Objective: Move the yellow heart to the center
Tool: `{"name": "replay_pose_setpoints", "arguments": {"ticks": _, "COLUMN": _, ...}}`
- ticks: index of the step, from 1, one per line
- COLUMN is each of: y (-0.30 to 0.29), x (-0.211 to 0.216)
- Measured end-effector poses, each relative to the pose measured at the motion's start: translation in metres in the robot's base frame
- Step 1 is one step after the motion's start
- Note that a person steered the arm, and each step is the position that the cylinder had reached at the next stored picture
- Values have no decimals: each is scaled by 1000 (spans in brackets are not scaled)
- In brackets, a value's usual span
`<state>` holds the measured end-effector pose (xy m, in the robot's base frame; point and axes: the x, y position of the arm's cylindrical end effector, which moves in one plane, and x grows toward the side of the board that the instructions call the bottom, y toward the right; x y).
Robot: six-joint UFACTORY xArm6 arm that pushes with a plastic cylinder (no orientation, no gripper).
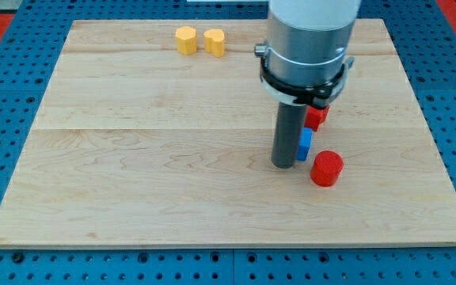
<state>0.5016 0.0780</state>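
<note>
Seen from above a pale wooden board (pixel 172 158) laid on a blue pegboard table (pixel 6 32): a grey cylindrical arm housing (pixel 307 39), ringed by a black collar, hanging upright from the view's top, right of centre, with a straight dark rod (pixel 287 134) dropping vertically beneath it. Planted on the wood just right of the board's middle, my tip (pixel 283 165); no pincer fitted, so no opening or grasp to report. Pressed close against the rod's right side, a blue block (pixel 305 144), shape unclear; just behind it, half hidden by the collar, a red block (pixel 317 117); slightly lower right, near but apart from the tip, a red cylinder (pixel 326 169). Well away at the board's top edge, left of the arm, the yellow heart (pixel 214 41), just beside a yellow hexagonal block (pixel 185 39) on its left, the two nearly touching, far from the tip
</note>
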Motion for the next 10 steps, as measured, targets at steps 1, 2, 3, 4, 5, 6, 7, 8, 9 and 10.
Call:
{"name": "replay_pose_setpoints", "arguments": {"ticks": 1, "y": 5, "x": -1}}
{"name": "replay_pose_setpoints", "arguments": {"ticks": 2, "y": 10, "x": -1}}
{"name": "replay_pose_setpoints", "arguments": {"ticks": 3, "y": -69, "x": 0}}
{"name": "replay_pose_setpoints", "arguments": {"ticks": 4, "y": -146, "x": 0}}
{"name": "replay_pose_setpoints", "arguments": {"ticks": 5, "y": -202, "x": -34}}
{"name": "replay_pose_setpoints", "arguments": {"ticks": 6, "y": -229, "x": -94}}
{"name": "replay_pose_setpoints", "arguments": {"ticks": 7, "y": -241, "x": -143}}
{"name": "replay_pose_setpoints", "arguments": {"ticks": 8, "y": -254, "x": -183}}
{"name": "replay_pose_setpoints", "arguments": {"ticks": 9, "y": -273, "x": -224}}
{"name": "replay_pose_setpoints", "arguments": {"ticks": 10, "y": -274, "x": -264}}
